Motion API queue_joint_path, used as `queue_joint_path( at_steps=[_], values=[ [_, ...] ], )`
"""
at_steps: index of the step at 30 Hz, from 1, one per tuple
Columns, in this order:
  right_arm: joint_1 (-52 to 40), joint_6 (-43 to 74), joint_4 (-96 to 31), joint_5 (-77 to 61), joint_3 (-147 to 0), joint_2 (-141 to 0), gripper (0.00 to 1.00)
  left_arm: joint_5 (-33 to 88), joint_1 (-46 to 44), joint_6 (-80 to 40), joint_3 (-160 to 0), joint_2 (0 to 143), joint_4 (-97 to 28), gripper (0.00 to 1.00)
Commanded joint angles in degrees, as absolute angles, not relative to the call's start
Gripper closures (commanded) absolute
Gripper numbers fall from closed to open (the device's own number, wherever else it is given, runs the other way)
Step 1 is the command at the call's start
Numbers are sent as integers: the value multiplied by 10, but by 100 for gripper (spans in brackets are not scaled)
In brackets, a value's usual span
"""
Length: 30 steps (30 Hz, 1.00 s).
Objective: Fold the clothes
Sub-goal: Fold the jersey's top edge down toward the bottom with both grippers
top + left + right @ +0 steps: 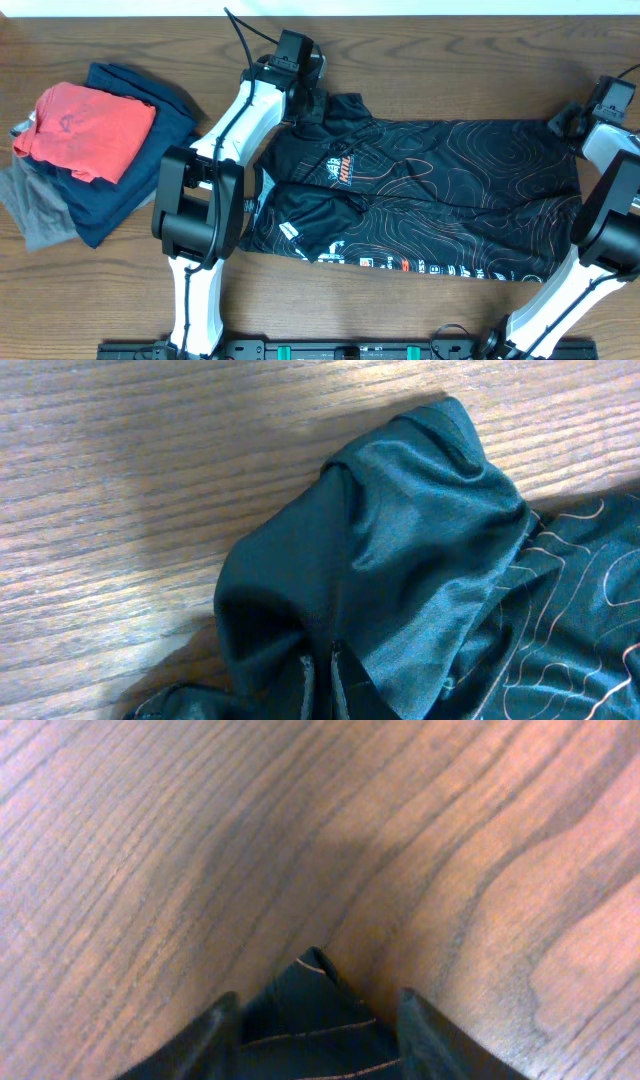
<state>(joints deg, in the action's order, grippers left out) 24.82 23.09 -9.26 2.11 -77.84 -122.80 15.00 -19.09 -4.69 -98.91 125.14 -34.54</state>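
Observation:
The black jersey with orange contour lines and white lettering lies flat across the middle of the wooden table, folded along its length. My left gripper is at its far left corner, shut on a bunched plain black fold of the jersey; its fingertips pinch the cloth. My right gripper is at the far right corner. Its fingers are about half open and closing, with the jersey's pointed corner lying between them on the table.
A pile of other garments sits at the left of the table: a red shirt on top of a navy one and a grey one. The table's far edge runs well beyond both grippers.

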Motion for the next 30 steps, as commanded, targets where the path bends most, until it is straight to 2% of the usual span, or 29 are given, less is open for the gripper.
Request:
queue_joint_path(
  at_steps=[1,7,15,21,30],
  values=[
    [240,235,-95,17,-780,-1242,70,145,-191,-50,-988,1247,-349,94],
    [240,236,-101,28,-780,-1242,99,145,-190,-50,-988,1247,-349,94],
    [250,235,-148,76,-780,-1223,99,147,-172,-51,-989,1242,-373,94],
    [259,220,-183,71,-780,-1157,99,237,-145,-52,-989,1195,-386,94],
    [259,185,-375,79,-780,-1035,99,244,-134,-50,-989,1111,-533,94]
  ],
)
